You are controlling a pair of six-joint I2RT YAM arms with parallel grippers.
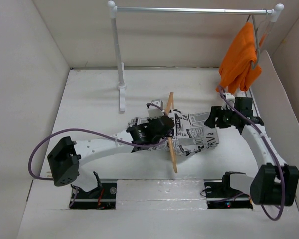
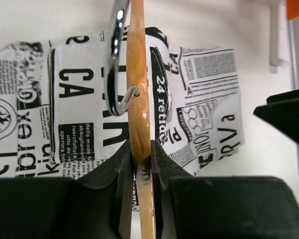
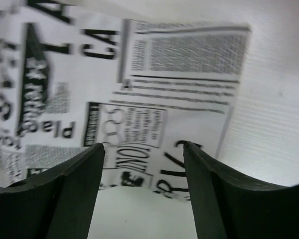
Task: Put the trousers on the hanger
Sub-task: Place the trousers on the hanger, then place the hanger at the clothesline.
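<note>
Now the left tool (image 2: 141, 150) pinches the hanger (image 1: 172, 132), which crosses the trousers (image 1: 195, 135) lying sideways on the table (image 1: 89, 99), and the open right tool (image 3: 143, 147) hangs nearest their right end.

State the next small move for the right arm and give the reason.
Probably close the right end effector on the trousers' edge. Its jaws stand open and empty over the fabric's edge, while the left end effector is clamped on the hanger, fabric showing either side of it. That should hold the fabric for the hanger.
</note>
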